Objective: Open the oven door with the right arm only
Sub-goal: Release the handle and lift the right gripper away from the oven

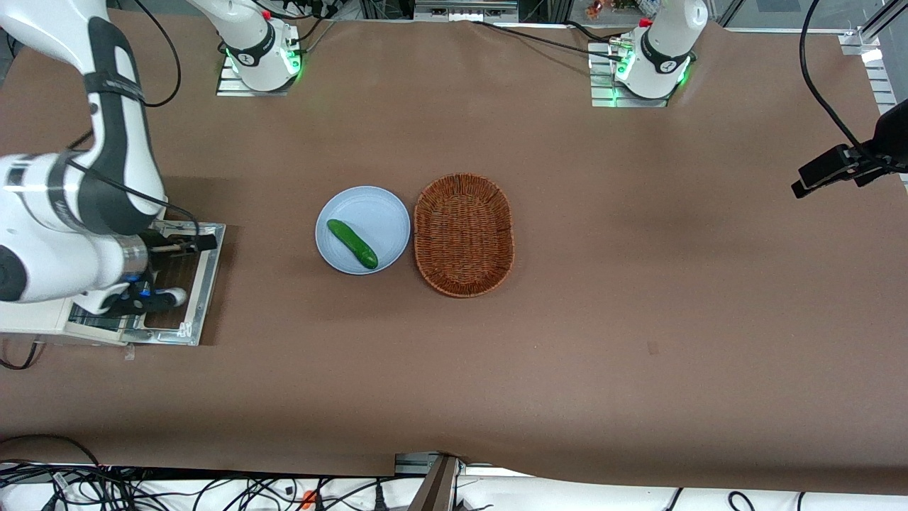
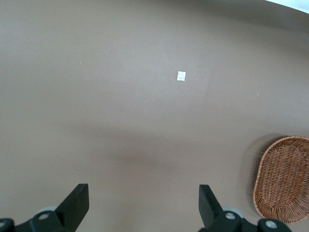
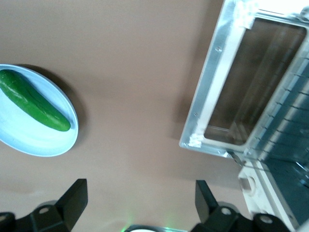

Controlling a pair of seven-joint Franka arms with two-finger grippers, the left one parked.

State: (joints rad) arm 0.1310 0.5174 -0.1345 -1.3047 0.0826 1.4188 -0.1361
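The oven door lies folded down flat on the table in front of the cream-white oven at the working arm's end. Its bare-metal inner frame faces up and the brown table shows through the glass. The right arm reaches over the oven. Its gripper hovers above the lowered door, open and empty. In the right wrist view the gripper has its fingers spread wide over bare table, beside the door's frame. The silver handle and the knobs are hidden.
A light blue plate with a green cucumber sits mid-table, also shown in the right wrist view. A brown wicker basket stands beside it. A black camera mount hangs at the parked arm's end.
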